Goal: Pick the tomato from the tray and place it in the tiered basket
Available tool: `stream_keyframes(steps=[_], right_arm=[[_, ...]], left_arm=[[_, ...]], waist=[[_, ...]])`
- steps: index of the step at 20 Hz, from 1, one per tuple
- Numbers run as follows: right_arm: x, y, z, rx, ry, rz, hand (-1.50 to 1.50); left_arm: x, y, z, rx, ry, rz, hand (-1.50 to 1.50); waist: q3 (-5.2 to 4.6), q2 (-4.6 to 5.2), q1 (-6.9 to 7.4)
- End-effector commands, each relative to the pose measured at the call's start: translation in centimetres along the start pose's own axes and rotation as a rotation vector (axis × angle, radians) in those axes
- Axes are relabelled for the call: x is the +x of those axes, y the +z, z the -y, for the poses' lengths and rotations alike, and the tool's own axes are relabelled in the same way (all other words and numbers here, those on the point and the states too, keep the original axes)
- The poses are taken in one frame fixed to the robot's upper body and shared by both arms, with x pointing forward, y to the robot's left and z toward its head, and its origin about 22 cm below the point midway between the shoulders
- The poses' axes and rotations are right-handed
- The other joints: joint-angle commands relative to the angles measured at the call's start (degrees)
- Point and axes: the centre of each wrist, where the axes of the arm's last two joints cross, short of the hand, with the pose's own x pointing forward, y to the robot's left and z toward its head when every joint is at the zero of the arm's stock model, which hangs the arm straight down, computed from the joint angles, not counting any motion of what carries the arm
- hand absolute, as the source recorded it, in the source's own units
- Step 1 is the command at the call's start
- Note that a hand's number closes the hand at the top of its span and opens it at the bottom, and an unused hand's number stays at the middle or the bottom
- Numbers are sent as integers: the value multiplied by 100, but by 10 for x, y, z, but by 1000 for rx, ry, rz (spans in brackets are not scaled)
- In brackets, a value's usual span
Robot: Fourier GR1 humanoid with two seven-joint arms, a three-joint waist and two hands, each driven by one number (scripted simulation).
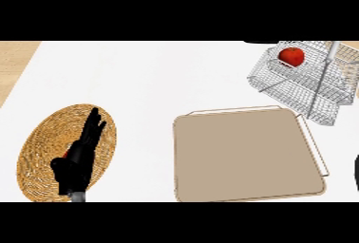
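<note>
Tomato: the tomato (292, 56) sits inside the wire tiered basket (280, 85) at the tabletop's (140, 71) far right.
Handling: likely smooth, round and soft-skinned; best cupped around its widest part.
Tray: the tan tray (245, 156) holds nothing.
Woven mat: a round woven mat (42, 142) lies at left, a small red thing (64, 154) half hidden on it.
Left hand: the left hand (77, 159) rests over the mat, fingers (92, 126) straight, gripping nothing.
Right hand: only a dark sliver at the right edge; cannot tell.
</note>
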Motion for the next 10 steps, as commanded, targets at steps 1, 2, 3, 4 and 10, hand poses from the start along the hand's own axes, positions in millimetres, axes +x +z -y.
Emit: stream_keyframes(steps=[1, 2, 3, 4, 10], right_arm=[[-20, 5, 62, -33, -16, -13, -150], [-11, 6, 79, -27, -21, -4, -150], [-10, 7, 94, -23, -14, -24, -150], [-21, 12, 109, -1, 8, -26, -150], [-33, 31, 168, 76, -22, -3, -150]], left_arm=[[-37, 12, -26, 76, -34, -208, 0], [-39, 17, -13, 59, -23, -215, 0], [-41, 20, -14, 59, -44, -206, 0], [-43, 15, -24, 72, -31, -197, 0], [-34, 20, -21, 61, -32, -199, 0]], waist=[[-68, 81, -85], [-72, 64, -112], [-66, 85, -62], [-67, 80, -176], [-56, 59, -132]])
